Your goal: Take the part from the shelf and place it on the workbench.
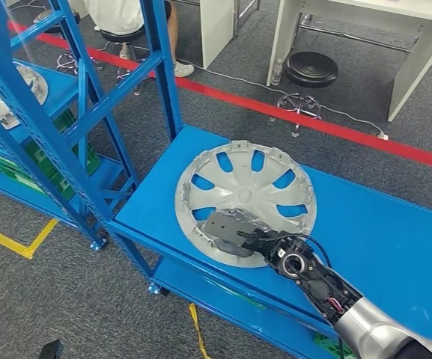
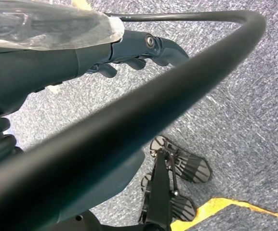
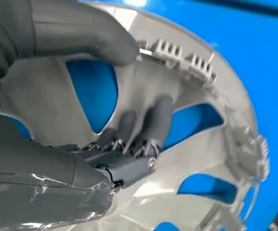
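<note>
Over the near part of the hubcap (image 1: 246, 198), right hand (image 1: 242, 238) reaching in from the lower right of the head view; thumb (image 3: 93, 36) and fingers both above the upper face, an empty gap between them, so not closed on the part. Lying flat, hollow side up, on the blue shelf board (image 1: 382, 239), near its front edge and toward its left end, just beside the blue upright post (image 1: 162, 67); not lifted clear of the board yet.

Turning on one relation: disc spreading away from the hand, forward and to the left, not held yet; no long axis to speak of, being round, but nearly the whole weight sitting beyond the hand; likely to droop at the far rim once raised, and likely to need drawing back toward the body, clear of the post.

Hanging low at the side, left hand (image 2: 137, 55) over grey carpet (image 2: 239, 106); fingers loosely curled, nothing seen in them, though how far open, cannot tell for sure; right hand plainly the nearer and the one at work.
</note>
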### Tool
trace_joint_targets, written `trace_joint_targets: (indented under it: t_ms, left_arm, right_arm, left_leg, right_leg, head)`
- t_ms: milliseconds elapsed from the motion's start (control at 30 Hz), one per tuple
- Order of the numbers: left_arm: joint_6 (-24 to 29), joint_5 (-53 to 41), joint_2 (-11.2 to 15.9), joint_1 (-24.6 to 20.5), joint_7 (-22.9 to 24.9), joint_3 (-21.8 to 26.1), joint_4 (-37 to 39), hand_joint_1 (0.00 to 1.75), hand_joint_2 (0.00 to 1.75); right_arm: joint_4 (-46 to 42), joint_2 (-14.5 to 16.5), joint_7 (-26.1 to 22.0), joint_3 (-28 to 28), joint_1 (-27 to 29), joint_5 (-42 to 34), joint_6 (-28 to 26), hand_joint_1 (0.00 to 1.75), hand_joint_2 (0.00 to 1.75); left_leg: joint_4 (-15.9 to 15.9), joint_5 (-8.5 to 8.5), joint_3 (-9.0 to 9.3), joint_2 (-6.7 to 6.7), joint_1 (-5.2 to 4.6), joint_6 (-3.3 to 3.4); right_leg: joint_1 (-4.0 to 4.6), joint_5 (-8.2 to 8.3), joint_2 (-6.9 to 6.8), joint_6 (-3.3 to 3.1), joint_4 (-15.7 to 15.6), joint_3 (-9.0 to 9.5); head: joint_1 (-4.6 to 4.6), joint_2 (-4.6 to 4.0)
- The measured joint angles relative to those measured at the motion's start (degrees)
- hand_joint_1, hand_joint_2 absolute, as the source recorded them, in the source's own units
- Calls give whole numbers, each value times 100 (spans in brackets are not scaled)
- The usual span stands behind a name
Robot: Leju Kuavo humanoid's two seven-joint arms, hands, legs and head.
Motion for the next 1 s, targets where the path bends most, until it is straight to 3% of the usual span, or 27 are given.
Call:
trace_joint_targets:
  t_ms: [167,433,533,667,733,800,1000]
  left_arm:
    - [0,-10,1,0,-4,0,0,0,175]
    - [-2,-33,1,1,-17,0,0,0,175]
    - [-2,-55,0,0,-17,0,0,0,175]
    - [0,-93,-2,-2,-9,-5,0,0,175]
    - [3,-97,-2,-6,-1,-8,0,0,175]
    - [4,-90,-2,-9,0,-9,0,0,175]
    - [5,-74,-1,1,-6,-9,0,0,175]
  right_arm:
    - [4,-1,22,38,33,-12,14,152,175]
    - [-5,-44,99,37,38,10,-28,133,175]
    - [-32,-85,157,36,49,44,-38,112,175]
    - [-82,-150,217,30,87,69,-44,35,175]
    - [-126,-185,246,15,117,102,-88,9,175]
    - [-175,-203,255,-28,156,135,-198,0,175]
    - [-311,-224,228,-201,211,155,-424,0,175]
  left_leg:
    - [0,0,-2,0,0,0]
    - [0,0,1,1,0,0]
    - [0,0,2,1,0,0]
    - [0,0,1,0,0,0]
    - [0,0,1,1,0,0]
    - [0,0,1,0,0,0]
    - [0,0,1,0,0,0]
  right_leg:
    - [0,0,0,0,0,-3]
    - [0,0,0,0,0,-1]
    - [0,0,0,0,0,-1]
    - [0,0,1,0,-1,-1]
    - [0,0,1,0,0,-1]
    - [0,0,1,1,0,-1]
    - [-1,1,1,1,-1,-1]
  head:
    - [4,1]
    - [1,1]
    - [-3,1]
    - [-2,0]
    - [-2,1]
    - [0,1]
    - [6,1]
